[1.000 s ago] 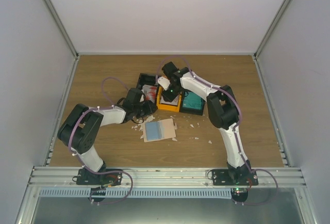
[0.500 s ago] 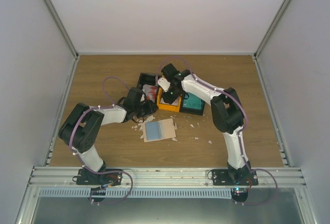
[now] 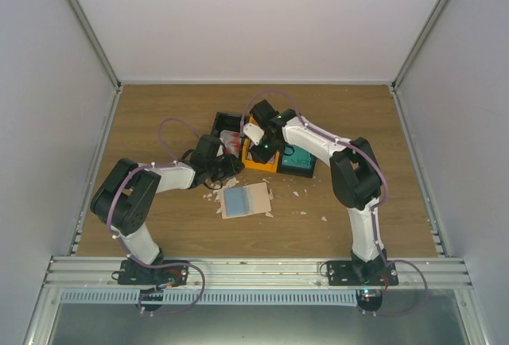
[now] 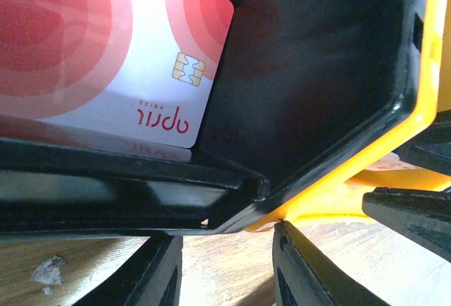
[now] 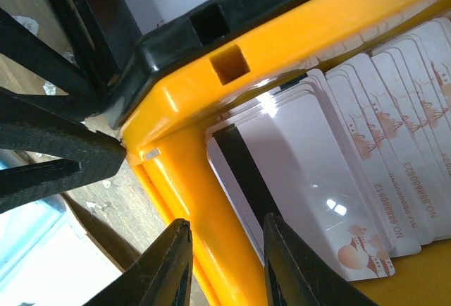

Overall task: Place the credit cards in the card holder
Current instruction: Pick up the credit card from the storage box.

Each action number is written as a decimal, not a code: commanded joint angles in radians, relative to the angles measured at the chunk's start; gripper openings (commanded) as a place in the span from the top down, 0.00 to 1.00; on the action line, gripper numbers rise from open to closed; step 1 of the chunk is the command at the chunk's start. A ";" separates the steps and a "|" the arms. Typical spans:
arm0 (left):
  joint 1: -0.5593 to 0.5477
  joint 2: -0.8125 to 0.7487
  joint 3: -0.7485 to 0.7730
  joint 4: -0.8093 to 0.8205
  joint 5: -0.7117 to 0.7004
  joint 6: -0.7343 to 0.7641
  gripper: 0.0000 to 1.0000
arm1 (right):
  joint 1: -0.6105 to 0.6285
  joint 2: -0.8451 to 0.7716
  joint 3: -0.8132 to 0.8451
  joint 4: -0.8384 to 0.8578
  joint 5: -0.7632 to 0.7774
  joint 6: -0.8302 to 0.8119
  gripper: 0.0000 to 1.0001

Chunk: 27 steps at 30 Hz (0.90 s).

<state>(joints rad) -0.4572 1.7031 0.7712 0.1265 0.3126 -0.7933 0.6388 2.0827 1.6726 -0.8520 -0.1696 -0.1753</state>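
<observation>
wooden surface point(image 3: 159, 114): three bins side by side at mid-depth, namely black bin point(image 3: 225, 122), orange bin point(image 3: 258, 164) and second black bin point(image 3: 296, 175).

left arm point(image 3: 163, 176) reaches to the near corner where the black and orange bins meet. left jaws stand apart, tips at that corner, the edges of both bins between them.

right arm point(image 3: 318, 138) comes down on the orange bin. right jaws straddle its near wall; cannot tell whether they clamp it.

card holder point(image 3: 256, 199) lies opened flat on the surface, just near of the bins, touched by neither arm. one teal card point(image 3: 236, 198) lies on its left half.

red-and-white cards point(image 4: 127, 59) lie in the black bin. pale cards point(image 5: 338, 193) lie fanned in the orange bin. teal cards point(image 3: 298, 156) sit in the second black bin.

white scraps point(image 3: 324, 219) lie scattered around the holder.
</observation>
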 commanded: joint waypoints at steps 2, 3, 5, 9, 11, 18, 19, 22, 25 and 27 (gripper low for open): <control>0.004 0.017 0.029 0.055 -0.043 0.013 0.63 | 0.010 -0.009 -0.025 -0.051 -0.058 -0.025 0.72; 0.005 0.017 0.029 0.055 -0.044 0.015 0.63 | 0.010 -0.009 -0.024 -0.053 -0.059 -0.026 0.73; 0.005 0.016 0.028 0.056 -0.043 0.015 0.63 | 0.009 -0.006 -0.022 -0.057 -0.063 -0.026 0.78; 0.003 0.016 0.028 0.057 -0.041 0.017 0.63 | 0.009 -0.007 -0.020 -0.051 -0.077 -0.032 0.79; 0.004 0.014 0.026 0.059 -0.040 0.017 0.63 | 0.007 -0.004 -0.017 -0.047 -0.078 -0.029 0.77; 0.004 0.010 0.022 0.059 -0.038 0.020 0.63 | -0.005 0.022 0.006 -0.033 -0.084 0.004 0.65; 0.003 0.009 0.022 0.059 -0.039 0.019 0.63 | -0.008 0.030 0.009 -0.031 -0.081 0.008 0.64; 0.005 0.010 0.022 0.059 -0.039 0.021 0.63 | -0.014 0.058 0.016 -0.034 -0.071 0.019 0.63; 0.004 0.010 0.021 0.059 -0.039 0.022 0.63 | -0.017 0.071 0.016 -0.029 -0.065 0.021 0.63; 0.004 0.011 0.022 0.059 -0.038 0.021 0.63 | -0.017 0.074 0.019 -0.030 -0.077 0.020 0.64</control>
<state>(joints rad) -0.4572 1.7031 0.7712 0.1268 0.3138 -0.7921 0.6270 2.0995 1.6905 -0.8692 -0.2474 -0.1673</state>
